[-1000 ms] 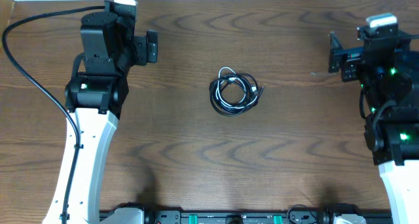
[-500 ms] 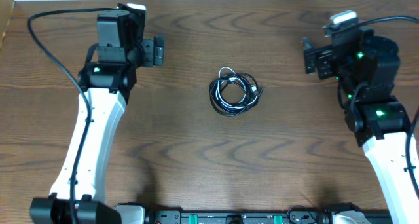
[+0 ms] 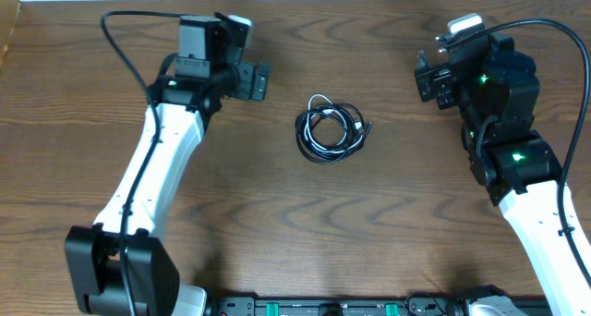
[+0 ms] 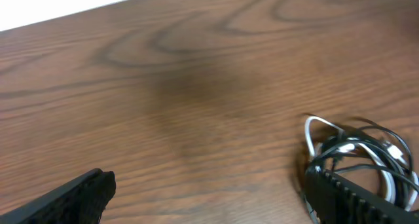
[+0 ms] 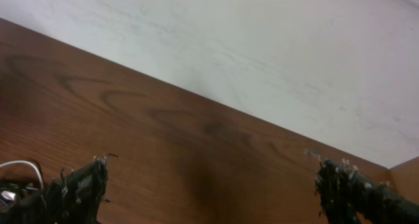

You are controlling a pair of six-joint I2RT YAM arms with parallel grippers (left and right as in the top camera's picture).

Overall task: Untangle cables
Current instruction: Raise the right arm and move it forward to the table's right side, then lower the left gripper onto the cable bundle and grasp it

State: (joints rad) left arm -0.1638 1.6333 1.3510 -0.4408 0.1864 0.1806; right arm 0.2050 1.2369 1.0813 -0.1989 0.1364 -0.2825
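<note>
A robotics lab bench: two white robot arms (image 3: 148, 168) flank a wood-grain table (image 3: 305, 224) (plain white surface (image 5: 262, 47) beyond).

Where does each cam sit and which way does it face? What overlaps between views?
Overhead: fixed above the table, looking straight down; cables at centre, both arms in view, left hand and right hand open either side.
Left wrist: on the left arm, looking low across the tabletop; left-hand fingers at the bottom corners, cables partly behind one.
Right wrist: on the right arm, looking across the table toward a white wall; right-hand fingers at the bottom corners.
Shared: all three see the cables.
</note>
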